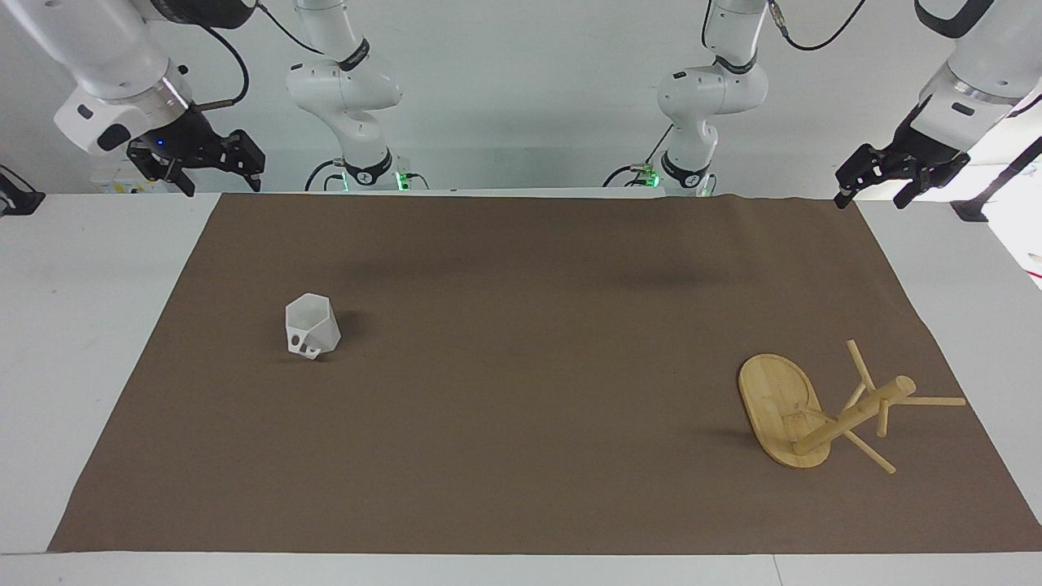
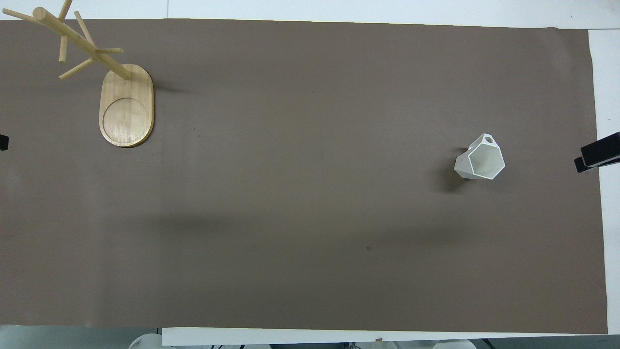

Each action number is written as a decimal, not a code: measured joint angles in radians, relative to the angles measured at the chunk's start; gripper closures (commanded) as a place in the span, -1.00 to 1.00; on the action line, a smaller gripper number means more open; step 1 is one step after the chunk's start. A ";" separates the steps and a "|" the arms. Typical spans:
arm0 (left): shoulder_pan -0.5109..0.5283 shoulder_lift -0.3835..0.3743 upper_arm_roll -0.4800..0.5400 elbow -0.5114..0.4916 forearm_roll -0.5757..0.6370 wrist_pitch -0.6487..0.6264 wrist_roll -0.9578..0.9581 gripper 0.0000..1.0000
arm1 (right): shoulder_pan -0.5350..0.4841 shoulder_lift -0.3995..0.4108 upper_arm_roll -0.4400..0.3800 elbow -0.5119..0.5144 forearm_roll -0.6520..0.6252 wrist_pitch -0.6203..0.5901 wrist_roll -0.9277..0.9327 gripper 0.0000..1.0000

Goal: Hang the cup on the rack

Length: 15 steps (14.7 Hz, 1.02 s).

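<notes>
The white faceted cup (image 1: 312, 327) stands upright on the brown mat toward the right arm's end; it also shows in the overhead view (image 2: 480, 160), handle turned away from the robots. The bamboo rack (image 1: 822, 411) stands on its oval base toward the left arm's end, farther from the robots than the cup, and shows in the overhead view (image 2: 126, 109) with its pegs bare. My right gripper (image 1: 221, 177) is open and empty, raised over the table edge at the right arm's end of the mat. My left gripper (image 1: 869, 195) is open and empty, raised by the middle of the mat's edge at the left arm's end.
The brown mat (image 1: 521, 391) covers most of the white table (image 1: 81, 325). Only the right gripper's tip (image 2: 596, 155) and a sliver of the left gripper (image 2: 3, 142) enter the overhead view at its sides.
</notes>
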 measured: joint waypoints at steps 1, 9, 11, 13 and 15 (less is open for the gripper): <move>0.000 0.000 0.000 0.000 0.000 0.000 0.000 -1.00 | -0.020 0.000 -0.001 -0.006 0.008 0.023 -0.099 -0.99; 0.000 0.000 0.000 0.000 0.000 0.000 0.000 -1.00 | -0.420 0.187 -0.008 -0.031 0.402 0.088 -1.124 -1.00; 0.000 0.000 0.000 0.000 0.000 0.000 0.000 -1.00 | -0.484 0.294 -0.008 -0.034 0.531 0.085 -1.371 -1.00; 0.000 0.000 0.000 0.000 0.000 0.000 0.000 -1.00 | -0.525 0.393 -0.007 -0.055 0.670 0.059 -1.577 -1.00; 0.000 0.000 0.000 0.000 0.000 0.000 0.000 -1.00 | -0.549 0.477 -0.007 -0.089 0.771 0.039 -1.737 -1.00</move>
